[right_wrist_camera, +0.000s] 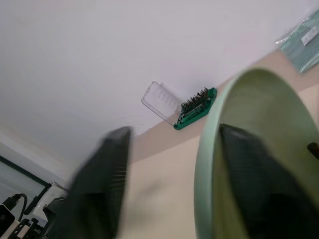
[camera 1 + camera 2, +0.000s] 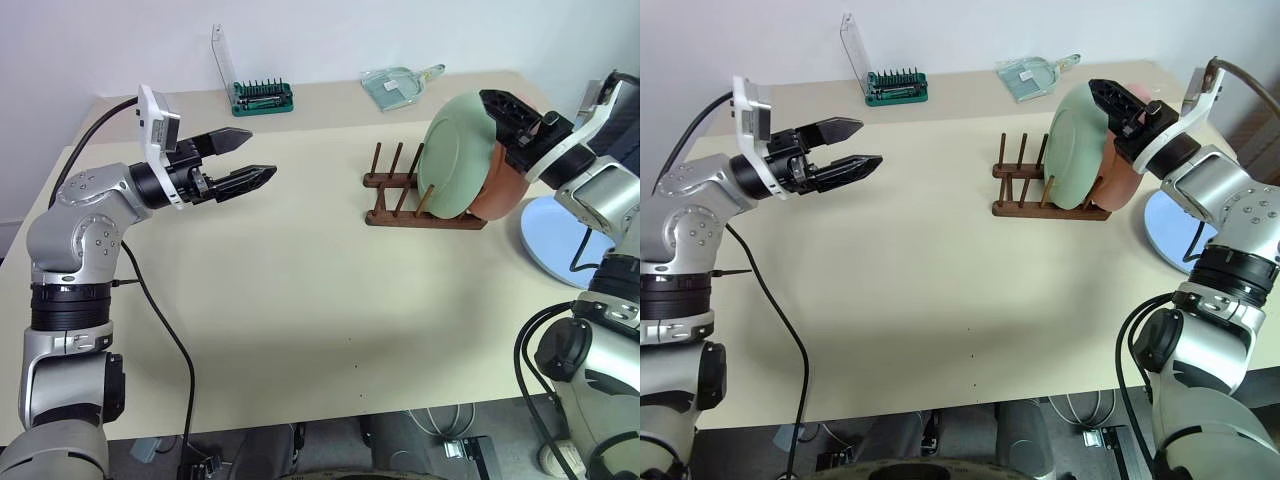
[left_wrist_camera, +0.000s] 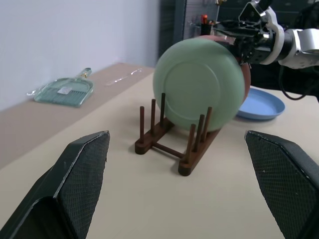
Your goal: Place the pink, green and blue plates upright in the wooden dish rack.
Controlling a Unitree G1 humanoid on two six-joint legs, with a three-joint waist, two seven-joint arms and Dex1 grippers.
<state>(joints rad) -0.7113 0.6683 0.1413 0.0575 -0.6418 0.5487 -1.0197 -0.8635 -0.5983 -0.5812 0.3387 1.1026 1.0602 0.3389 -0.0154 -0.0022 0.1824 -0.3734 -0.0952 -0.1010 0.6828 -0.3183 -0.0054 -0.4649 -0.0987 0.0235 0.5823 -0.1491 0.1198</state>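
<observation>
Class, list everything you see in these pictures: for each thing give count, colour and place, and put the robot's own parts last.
Table: one, beige, under everything.
Rack: one, dark brown, table's right half.
Green plate: one, upright in rack.
Pink plate: one, upright behind green plate.
Blue plate: one, flat, right of rack.
Bit holder: one, green, clear lid up, far edge.
Dustpan: one, clear green, far edge.
Left pincer: black, open, above table's left.
Right pincer: black, open astride green plate's rim.
</observation>
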